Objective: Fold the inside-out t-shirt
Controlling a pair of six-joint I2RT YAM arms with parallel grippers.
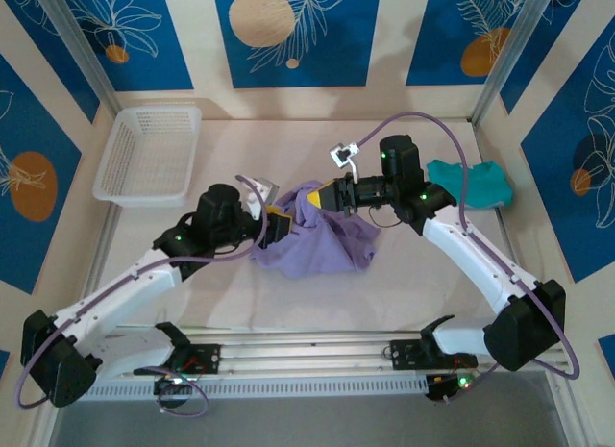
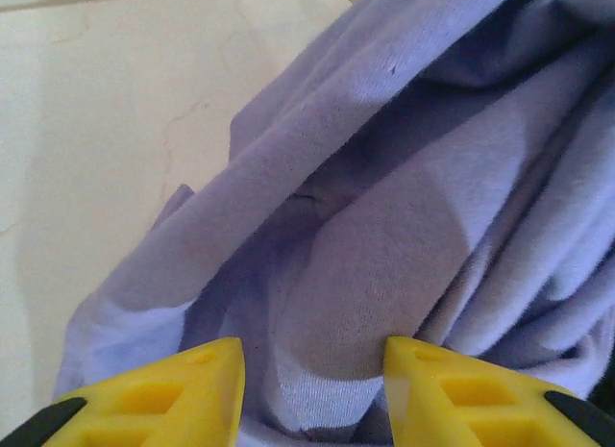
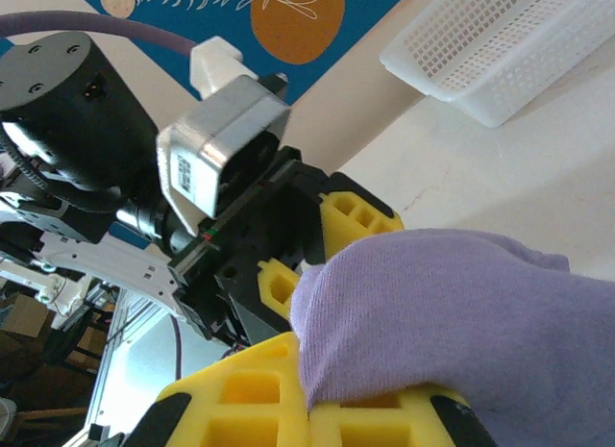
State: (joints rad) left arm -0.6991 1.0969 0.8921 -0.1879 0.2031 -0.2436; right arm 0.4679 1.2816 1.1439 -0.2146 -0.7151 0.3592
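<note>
You have the t-shirt (image 1: 322, 240) heaped at the middle of the table (image 1: 288, 298). The left gripper (image 1: 280, 226) sits at the heap's left edge and the right gripper (image 1: 325, 195) at its far edge (the two nearly face each other across the cloth). The basket (image 1: 144, 159) stands at the far left corner, well apart from the heap. The smaller garment (image 1: 471, 183) lies at the far right, just behind the right arm.

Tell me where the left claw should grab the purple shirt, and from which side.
Probably best: grip the raised fold at the shirt's left edge, coming in low from the left. The shirt is bunched, the right claw pinches its far edge, and that fold lies between the left claw's open fingers.
</note>
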